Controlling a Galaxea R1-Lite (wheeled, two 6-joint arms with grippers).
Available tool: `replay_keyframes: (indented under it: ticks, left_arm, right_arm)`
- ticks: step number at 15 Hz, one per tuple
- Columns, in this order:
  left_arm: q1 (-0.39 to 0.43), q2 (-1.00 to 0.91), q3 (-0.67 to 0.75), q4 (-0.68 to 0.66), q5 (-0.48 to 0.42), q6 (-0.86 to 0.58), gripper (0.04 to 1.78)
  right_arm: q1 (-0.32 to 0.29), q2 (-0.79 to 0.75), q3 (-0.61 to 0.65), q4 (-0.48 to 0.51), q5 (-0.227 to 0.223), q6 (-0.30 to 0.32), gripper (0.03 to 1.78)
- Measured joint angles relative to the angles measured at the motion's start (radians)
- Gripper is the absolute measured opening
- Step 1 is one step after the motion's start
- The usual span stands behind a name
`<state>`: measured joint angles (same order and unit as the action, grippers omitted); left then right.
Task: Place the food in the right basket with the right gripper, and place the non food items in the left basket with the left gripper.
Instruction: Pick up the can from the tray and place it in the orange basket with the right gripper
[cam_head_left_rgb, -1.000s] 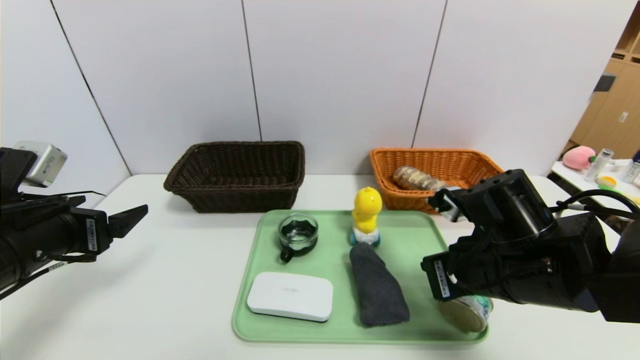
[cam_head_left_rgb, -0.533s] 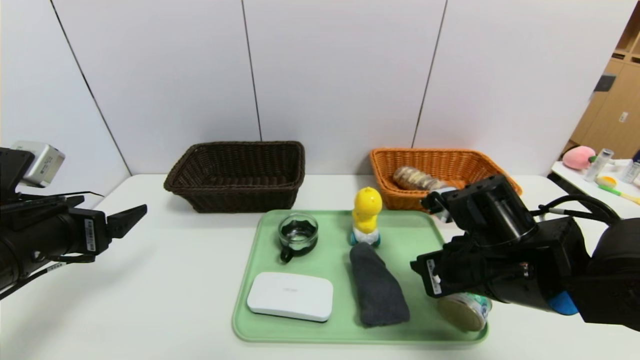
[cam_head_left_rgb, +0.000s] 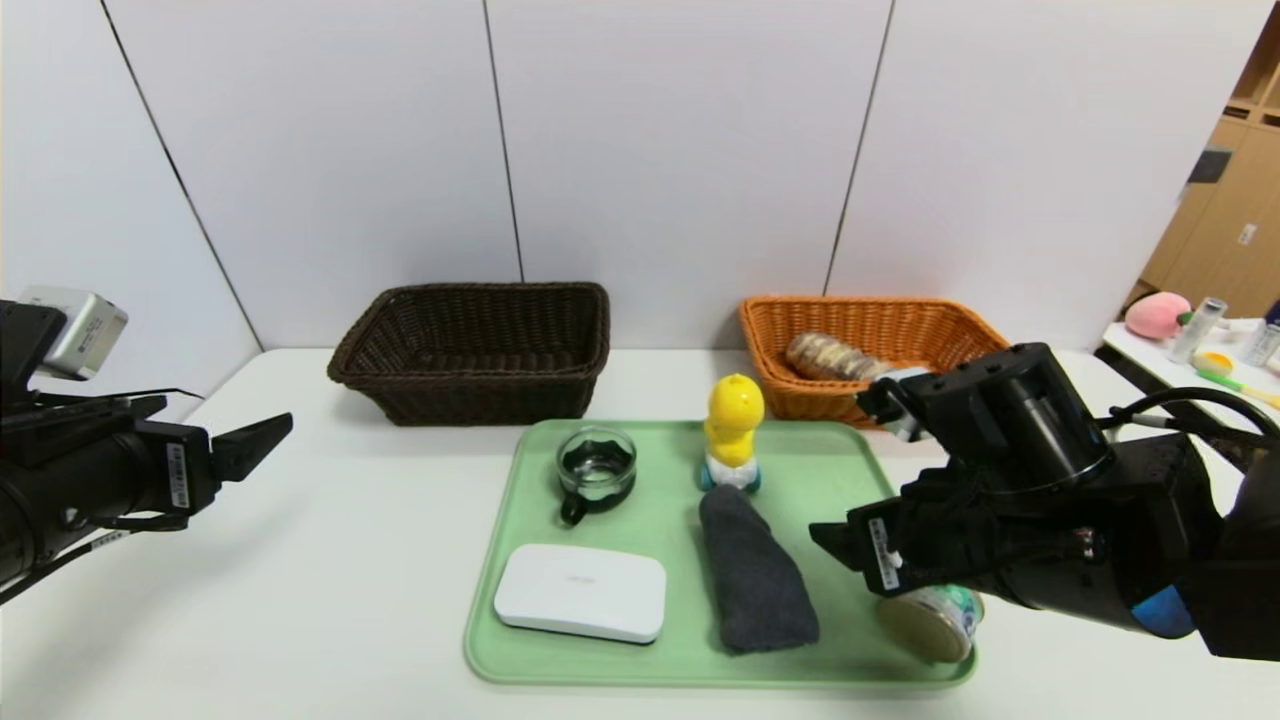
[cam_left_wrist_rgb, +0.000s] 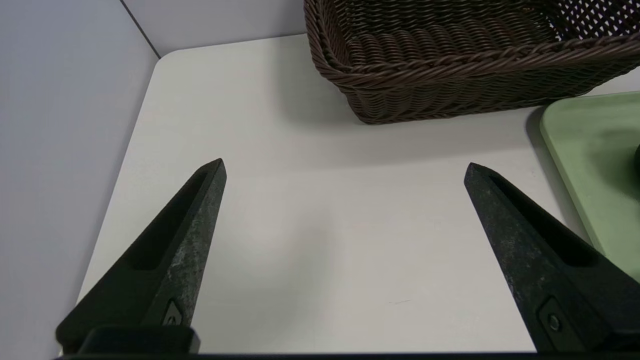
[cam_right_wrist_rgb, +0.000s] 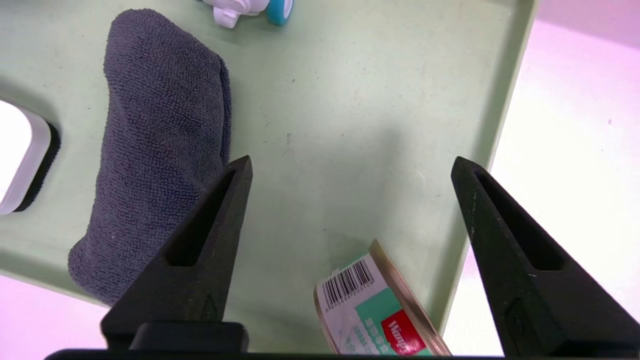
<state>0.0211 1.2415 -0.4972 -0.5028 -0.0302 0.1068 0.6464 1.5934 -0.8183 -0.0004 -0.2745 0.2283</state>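
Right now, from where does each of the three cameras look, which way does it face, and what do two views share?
Head view: high, facing forward and down at the white table; both arms show.
Left wrist view: behind the open left hand, facing the dark brown wicker basket.
Right wrist view: above the open right hand, facing down at the short round green-label tin.
Shared: the rolled dark grey cloth on the pale green plastic tray.
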Motion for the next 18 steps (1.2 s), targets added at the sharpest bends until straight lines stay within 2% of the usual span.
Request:
replay_keyframes:
  ticks: [4,7,10,14,18]
  left_arm:
    - [0.0,-0.001,0.003,0.0,0.0,0.001,1.69]
    - [0.0,-0.004,0.004,0.0,0.0,0.001,1.69]
    - [0.0,-0.011,0.005,0.001,0.0,0.001,1.69]
    - [0.0,-0.026,0.017,0.001,0.0,0.001,1.69]
    - [0.0,-0.041,0.028,0.001,-0.001,0.002,1.69]
  right_arm:
    - [-0.004,-0.05,0.05,0.005,0.0,-0.015,1.52]
    - [-0.019,-0.096,0.072,0.021,0.002,-0.061,1.58]
    - [-0.031,-0.154,0.075,0.094,0.016,-0.117,1.63]
    - [-0.053,-0.239,0.12,0.137,0.065,-0.236,1.66]
    - [-0.059,-0.262,0.156,0.137,0.079,-0.263,1.68]
